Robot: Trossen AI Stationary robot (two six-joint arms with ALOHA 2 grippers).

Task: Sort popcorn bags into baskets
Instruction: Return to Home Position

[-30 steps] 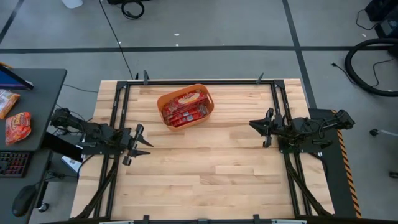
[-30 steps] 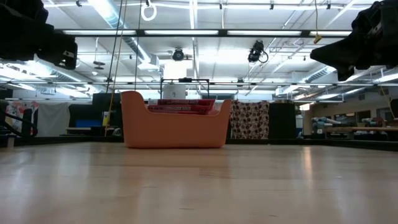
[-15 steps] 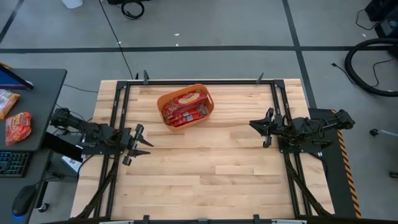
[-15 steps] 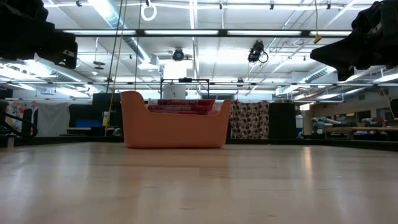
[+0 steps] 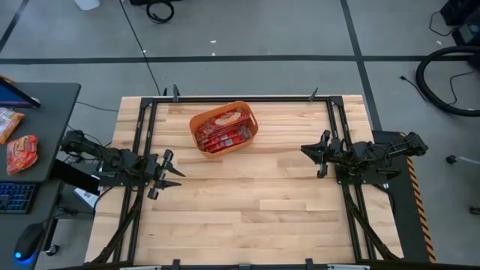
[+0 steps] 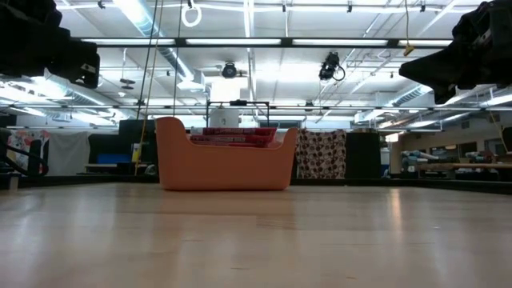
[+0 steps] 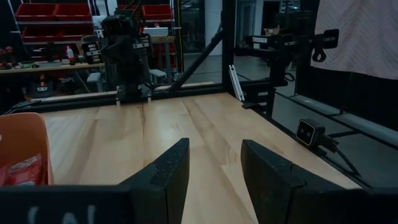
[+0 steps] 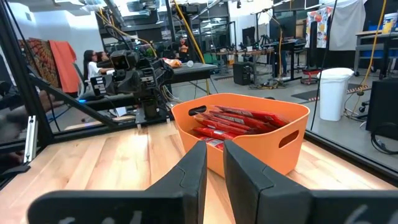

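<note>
The popcorn bags [image 5: 220, 133] lay together inside the orange basket [image 5: 253, 127], red faces up and overlapping. In the low view their top edges [image 6: 232, 134] just cleared the basket's rim [image 6: 224, 164]. The right wrist view showed them leaning on one another in a loose stack [image 8: 233, 121] below the basket's cut-out handle [image 8: 273, 149]. No red packet showed on the bare wood of the table [image 5: 262, 202], so the sorting looked finished, which would explain why nothing was being held.

The basket stood toward the far edge of the table, roughly midway between the arms but somewhat nearer the left one. That spot was probably chosen so that either arm could reach it.

The left gripper [image 5: 166, 173] sat drawn back at the table's left edge, well apart from the basket. Its fingers were partly open with nothing between them [image 7: 214, 146], and only a corner of the basket [image 7: 22, 134] showed in its wrist view. The right gripper [image 5: 313, 154] sat likewise at the right edge, aimed across the wood toward the basket. Its fingers were narrowly parted around a thin slit and gripped nothing [image 8: 214, 149]. Both poses read as a parked rest position — held level and clear of the work area.

On a side desk [image 5: 52, 97] off the table's left lay two orange-red snack packs [image 5: 21, 154], out of either arm's way and apparently not part of the job. A person [image 8: 93, 62] sat in the room behind.
</note>
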